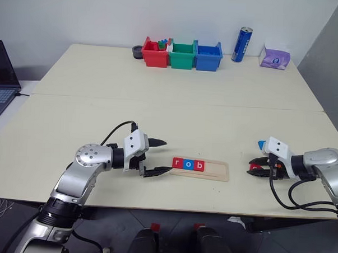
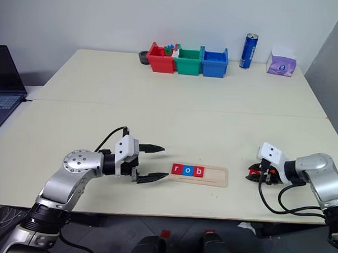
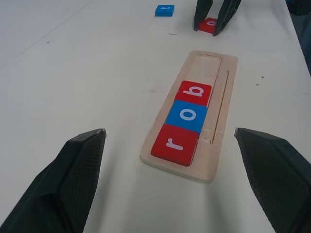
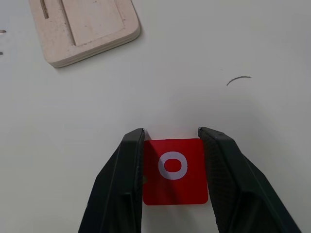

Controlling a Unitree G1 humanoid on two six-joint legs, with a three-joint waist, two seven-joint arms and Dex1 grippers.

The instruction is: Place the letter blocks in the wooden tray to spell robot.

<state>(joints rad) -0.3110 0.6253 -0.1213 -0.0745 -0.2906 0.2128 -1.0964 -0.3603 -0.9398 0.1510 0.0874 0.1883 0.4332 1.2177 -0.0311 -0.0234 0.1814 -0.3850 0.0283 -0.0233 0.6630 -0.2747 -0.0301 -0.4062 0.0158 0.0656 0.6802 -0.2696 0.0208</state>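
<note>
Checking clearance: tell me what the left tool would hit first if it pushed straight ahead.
Likely the tray, at the end holding the red r block, which lies right ahead between the open fingers of the left tool. Height above the table is hard to judge.

- My arms are silver-grey metal, each with a rounded joint housing; the one on my left arm (image 1: 89, 156) carries a ring of small dark screws
- A white block casing sits at each wrist
- My left gripper (image 1: 159, 157) and right gripper (image 4: 171, 167) each have two black tapering fingers (image 3: 73, 179) with finely textured pads
- Black cables loop along both forearms
</note>
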